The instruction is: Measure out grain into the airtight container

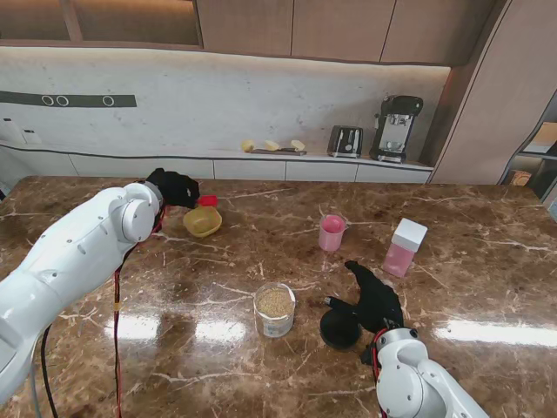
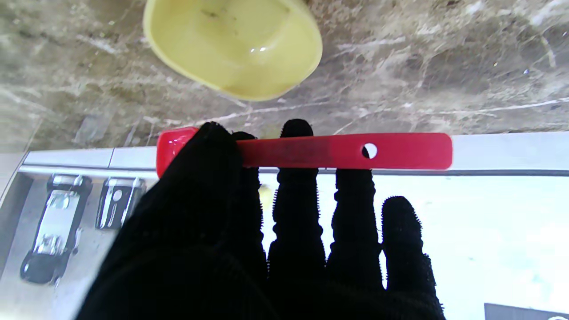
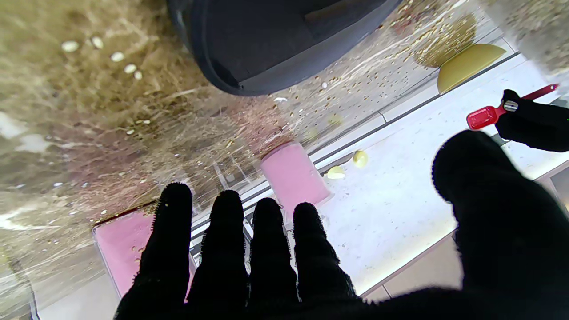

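Marble table (image 1: pixel 261 366), brown, white-veined, glossy. Two white arms; left arm (image 1: pixel 70 252) is the biggest thing over it.

Containers, four counted:
- Clear round container (image 1: pixel 275 309), near centre, nearer to me. Open top, holds tan grain (image 1: pixel 274 302) to roughly two-thirds.
- Pink box with white lid (image 1: pixel 405 247), to the right, upright, closed. Contents not visible.
- Yellow bowl (image 1: pixel 202 221), left of centre, farther from me. Left wrist view shows its inside bare, glossy.
- Pink cup (image 1: pixel 332 232), centre, between bowl and box. Inside not readable.

One black round lid (image 1: pixel 339 329), flat on the table just right of the clear container, apart from it.

One red measuring scoop (image 2: pixel 311 152). Left hand (image 1: pixel 174 187) pinches its long flat handle, thumb (image 2: pixel 209 169) over the top, fingers behind; scoop held off the table just beside the yellow bowl's far rim. Scoop contents cannot be seen.

Right hand (image 1: pixel 376 298) over the black lid, fingers spread, thumb wide, holding nothing; contact with the lid can't be told.

Back counter (image 1: pixel 261 161): coffee machine (image 1: pixel 396 128), toaster (image 1: pixel 345 140), three small yellow items (image 1: pixel 272 145), well apart from the work.
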Robot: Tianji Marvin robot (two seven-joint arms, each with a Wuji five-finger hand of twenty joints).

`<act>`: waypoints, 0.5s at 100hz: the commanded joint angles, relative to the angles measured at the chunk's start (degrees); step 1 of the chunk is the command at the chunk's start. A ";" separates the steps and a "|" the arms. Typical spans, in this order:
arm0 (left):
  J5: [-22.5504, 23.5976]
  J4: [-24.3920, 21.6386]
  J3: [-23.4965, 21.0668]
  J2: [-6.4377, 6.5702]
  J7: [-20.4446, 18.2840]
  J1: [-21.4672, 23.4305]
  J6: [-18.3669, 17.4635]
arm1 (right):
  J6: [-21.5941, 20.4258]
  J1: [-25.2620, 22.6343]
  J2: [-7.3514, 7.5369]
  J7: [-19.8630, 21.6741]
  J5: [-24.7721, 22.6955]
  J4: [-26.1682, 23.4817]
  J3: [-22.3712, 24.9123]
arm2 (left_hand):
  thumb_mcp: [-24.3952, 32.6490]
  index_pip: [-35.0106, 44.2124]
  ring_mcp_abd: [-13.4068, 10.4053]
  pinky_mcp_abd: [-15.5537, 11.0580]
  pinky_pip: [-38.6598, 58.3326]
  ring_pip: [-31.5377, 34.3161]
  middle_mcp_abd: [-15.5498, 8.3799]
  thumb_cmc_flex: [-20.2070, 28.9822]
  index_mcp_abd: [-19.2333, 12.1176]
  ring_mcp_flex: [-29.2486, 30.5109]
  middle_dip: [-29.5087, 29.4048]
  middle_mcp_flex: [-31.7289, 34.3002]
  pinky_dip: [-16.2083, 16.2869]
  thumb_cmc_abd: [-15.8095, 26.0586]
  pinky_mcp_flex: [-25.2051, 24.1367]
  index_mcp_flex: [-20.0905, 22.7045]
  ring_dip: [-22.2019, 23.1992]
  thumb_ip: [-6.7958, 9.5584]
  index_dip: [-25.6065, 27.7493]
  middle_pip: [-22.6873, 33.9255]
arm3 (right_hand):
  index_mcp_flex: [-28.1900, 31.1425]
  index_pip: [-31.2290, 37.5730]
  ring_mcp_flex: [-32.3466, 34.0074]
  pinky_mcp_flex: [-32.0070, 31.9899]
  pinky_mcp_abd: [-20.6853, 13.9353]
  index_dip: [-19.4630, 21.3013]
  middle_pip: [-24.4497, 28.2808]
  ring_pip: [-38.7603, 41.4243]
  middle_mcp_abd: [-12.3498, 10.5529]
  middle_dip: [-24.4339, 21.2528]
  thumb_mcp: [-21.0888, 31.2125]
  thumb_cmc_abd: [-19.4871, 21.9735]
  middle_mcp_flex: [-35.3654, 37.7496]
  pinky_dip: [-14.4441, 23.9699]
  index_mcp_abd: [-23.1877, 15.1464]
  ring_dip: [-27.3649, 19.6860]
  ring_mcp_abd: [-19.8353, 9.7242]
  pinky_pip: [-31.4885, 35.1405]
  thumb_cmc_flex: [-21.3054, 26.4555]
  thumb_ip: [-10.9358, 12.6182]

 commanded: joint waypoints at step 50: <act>4.24 -28.68 -19.27 3.05 -3.70 21.81 -0.99 | -0.35 -1.91 -0.07 -0.73 -2.18 -1.68 2.14 | -3.97 0.43 4.73 7.32 6.78 4.92 -0.81 7.38 -9.26 14.22 16.34 2.46 2.05 4.21 8.49 -0.03 5.18 1.21 4.31 10.19 | 4.10 0.35 4.51 1.65 -1.53 0.25 1.29 1.94 -0.50 1.11 -1.40 0.31 3.83 0.98 -1.95 1.68 0.31 0.73 1.03 2.33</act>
